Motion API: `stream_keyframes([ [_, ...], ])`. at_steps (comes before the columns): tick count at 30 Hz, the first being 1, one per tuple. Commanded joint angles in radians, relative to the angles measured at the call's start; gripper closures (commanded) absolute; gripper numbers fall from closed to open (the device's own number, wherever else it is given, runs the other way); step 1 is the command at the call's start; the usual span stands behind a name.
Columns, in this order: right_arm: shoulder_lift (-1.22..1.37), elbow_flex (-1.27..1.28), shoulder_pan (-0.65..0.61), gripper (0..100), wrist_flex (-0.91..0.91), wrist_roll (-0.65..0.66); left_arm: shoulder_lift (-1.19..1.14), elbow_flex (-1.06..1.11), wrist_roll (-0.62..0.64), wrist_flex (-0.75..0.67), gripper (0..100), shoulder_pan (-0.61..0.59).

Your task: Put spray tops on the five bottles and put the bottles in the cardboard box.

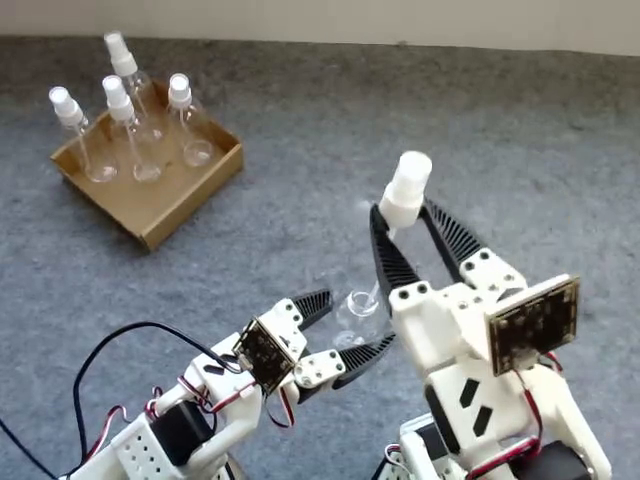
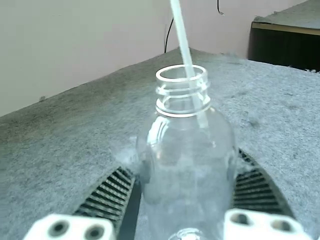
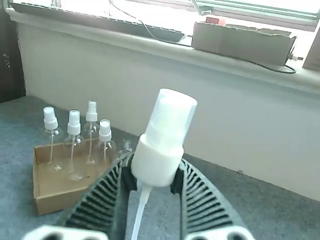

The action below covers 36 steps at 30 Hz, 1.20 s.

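My left gripper [image 1: 335, 332] is shut on a clear open-necked bottle [image 1: 355, 312], which stands upright between the ribbed fingers [image 2: 107, 197] in the left wrist view, bottle [image 2: 186, 165]. My right gripper [image 1: 415, 235] is shut on a white spray top [image 1: 405, 192] held just above it. The top's thin dip tube [image 2: 187, 60] runs down into the bottle's neck. The spray top [image 3: 162, 142] sits between my right gripper's black fingers [image 3: 100, 197]. Several capped bottles [image 1: 125, 115] stand in the cardboard box [image 1: 150, 175] at the far left.
Grey carpet [image 1: 300, 140] covers the table. A black cable [image 1: 110, 350] loops beside the left arm's base. Beyond the box [image 3: 50, 182], the right wrist view shows a white wall and a window sill [image 3: 240, 60].
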<state>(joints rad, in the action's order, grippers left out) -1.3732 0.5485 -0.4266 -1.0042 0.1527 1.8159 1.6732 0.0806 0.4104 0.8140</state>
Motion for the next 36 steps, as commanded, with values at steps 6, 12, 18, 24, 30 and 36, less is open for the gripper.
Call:
stream_keyframes([
  [6, -0.140, 0.180, -0.025, 99.2, 0.022, -0.003, 0.015, 0.021, 0.011, -0.063, 87, -0.031],
  [12, -0.259, 0.295, -0.027, 99.2, -0.007, -0.003, 0.015, 0.021, 0.011, -0.063, 87, -0.031],
  [18, -0.321, 0.340, -0.130, 99.1, -0.148, 0.002, 0.015, 0.021, 0.011, -0.063, 87, -0.031],
  [24, -0.332, 0.341, -0.176, 99.1, -0.220, 0.089, 0.015, 0.021, 0.011, -0.063, 87, -0.031],
  [30, -0.332, 0.303, -0.176, 87.8, -0.282, 0.091, 0.013, 0.021, 0.011, -0.063, 87, -0.031],
  [36, -0.332, 0.297, -0.176, 86.8, -0.292, 0.094, 0.013, 0.021, 0.009, -0.063, 87, -0.031],
])
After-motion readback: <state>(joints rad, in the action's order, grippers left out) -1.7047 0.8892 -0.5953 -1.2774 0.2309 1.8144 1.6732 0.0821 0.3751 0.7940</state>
